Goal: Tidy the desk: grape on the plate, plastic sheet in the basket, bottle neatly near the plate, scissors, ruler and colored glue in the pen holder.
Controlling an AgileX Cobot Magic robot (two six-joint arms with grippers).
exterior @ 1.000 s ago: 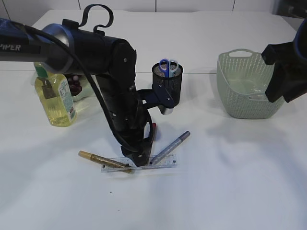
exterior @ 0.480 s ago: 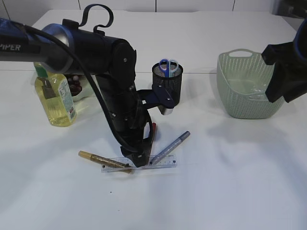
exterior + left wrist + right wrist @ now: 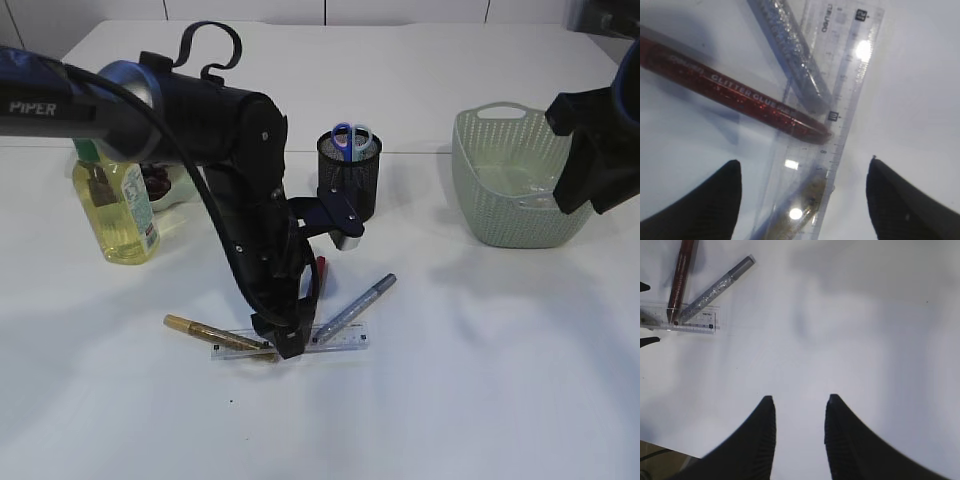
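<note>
Item: ruler (image 3: 840, 107), clear, flat on desk directly under my L gripper (image 3: 802, 187). Jaws wide open, empty, straddling ruler's width; long axis runs fwd between tips. R gripper (image 3: 799, 427) part-open, empty, well apart.

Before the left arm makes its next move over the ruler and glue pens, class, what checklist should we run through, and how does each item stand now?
1. Left claw open with nothing held: ok; both tips stand wide apart.
2. Claw straddling the clear ruler: ok; the ruler runs between the tips.
3. Ruler free to lift alone: not ok; the red glue pen, silver glue pen and gold glue pen all cross it.
4. Pen holder upright with room: ok; only the scissors show inside.
5. Right claw out of the way: ok; it hangs empty over bare table.
6. Tips touching the table: cannot tell.
</note>
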